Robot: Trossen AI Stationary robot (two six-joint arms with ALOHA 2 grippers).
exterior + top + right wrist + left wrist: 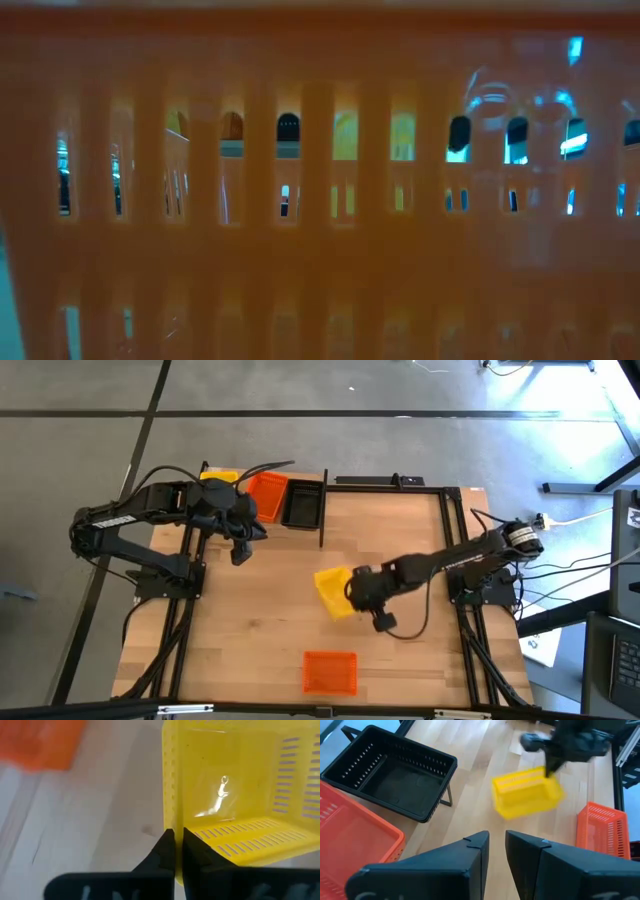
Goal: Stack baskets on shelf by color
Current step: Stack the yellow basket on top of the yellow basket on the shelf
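The right gripper (174,840) has its two fingers pinched together on the rim wall of a yellow basket (334,592), holding it tilted near the middle of the table, as the left wrist view also shows (526,792). The left gripper (496,851) hangs at the far left by the shelf (322,510), its fingers a narrow gap apart with nothing between them. Just beside it, in the shelf, sit an orange basket (267,494) and a black basket (302,504), with another yellow basket (220,476) partly hidden under the left arm at the far-left end. How many baskets are nested in each pile cannot be told from above. A second orange basket (329,672) lies alone on the table (400,540) at the near edge, so close to the low camera that its slotted wall (320,200) blocks almost all of that view. As a judgement, the sorting is well under way: the three colour places are started, the held yellow basket has yet to cross to the far-left pile, and the near orange one is left after it. The path leftward is open wood, but the left arm crowds the yellow spot, and the shelf's upright bars narrow the way in.
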